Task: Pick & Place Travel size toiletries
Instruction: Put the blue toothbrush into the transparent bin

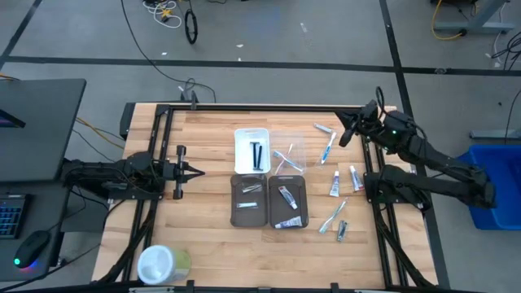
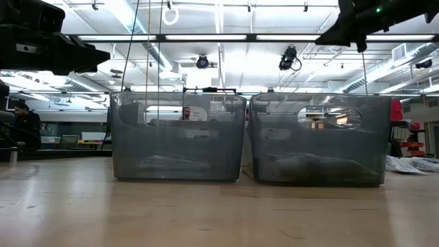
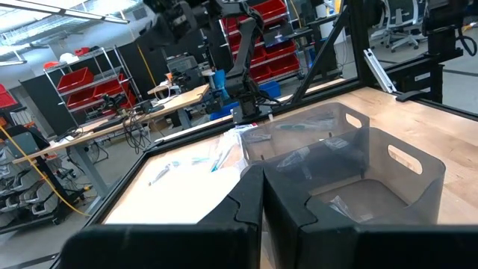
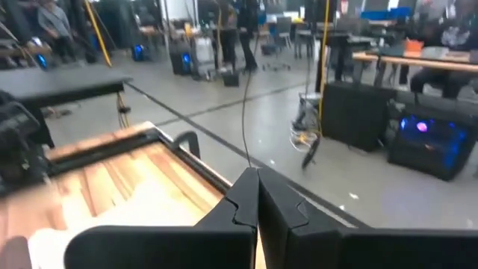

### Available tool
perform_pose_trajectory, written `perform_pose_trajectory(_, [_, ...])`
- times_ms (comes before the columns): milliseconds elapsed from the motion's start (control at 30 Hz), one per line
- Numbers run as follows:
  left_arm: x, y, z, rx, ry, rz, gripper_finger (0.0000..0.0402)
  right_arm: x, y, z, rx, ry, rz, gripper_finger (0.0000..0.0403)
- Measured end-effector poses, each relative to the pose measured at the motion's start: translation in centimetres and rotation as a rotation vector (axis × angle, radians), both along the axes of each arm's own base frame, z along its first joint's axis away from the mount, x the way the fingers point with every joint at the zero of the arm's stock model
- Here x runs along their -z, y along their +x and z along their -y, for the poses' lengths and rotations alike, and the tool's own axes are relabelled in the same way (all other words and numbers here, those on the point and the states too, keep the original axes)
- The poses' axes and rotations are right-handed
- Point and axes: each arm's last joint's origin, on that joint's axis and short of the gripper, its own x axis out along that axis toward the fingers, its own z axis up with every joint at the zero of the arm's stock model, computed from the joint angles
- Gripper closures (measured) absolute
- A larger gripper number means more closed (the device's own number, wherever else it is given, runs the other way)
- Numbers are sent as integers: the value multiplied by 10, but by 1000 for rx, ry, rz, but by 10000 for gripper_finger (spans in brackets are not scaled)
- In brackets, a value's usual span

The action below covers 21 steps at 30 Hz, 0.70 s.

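Loose travel size toiletries (image 1: 334,185) lie scattered on the worktop (image 1: 203,236) to the right of the two grey trays (image 1: 269,201), near the right arm's base, while a few already lie in those trays and in the white tray (image 1: 251,150) behind them. The right gripper (image 1: 350,130) hangs behind and right of the grey trays with its jaws pressed together and holding nothing, and the left gripper (image 1: 192,171) waits left of them, jaws likewise pressed together. The tubes and toothbrushes lie close and at odd angles, so a descent with jaws unopened or off-centre could likely nudge one away or catch two at once.
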Motion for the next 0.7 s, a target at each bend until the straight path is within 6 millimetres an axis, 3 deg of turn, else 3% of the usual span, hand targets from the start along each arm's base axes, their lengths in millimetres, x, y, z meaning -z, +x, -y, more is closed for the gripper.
perform_pose_trajectory(267, [0,0,0,0,0,0,386,17,6,8,27,92,-138,399])
perform_pose_trajectory(700, [0,0,0,1,0,0,385,28,18,15,15,177,-169,399])
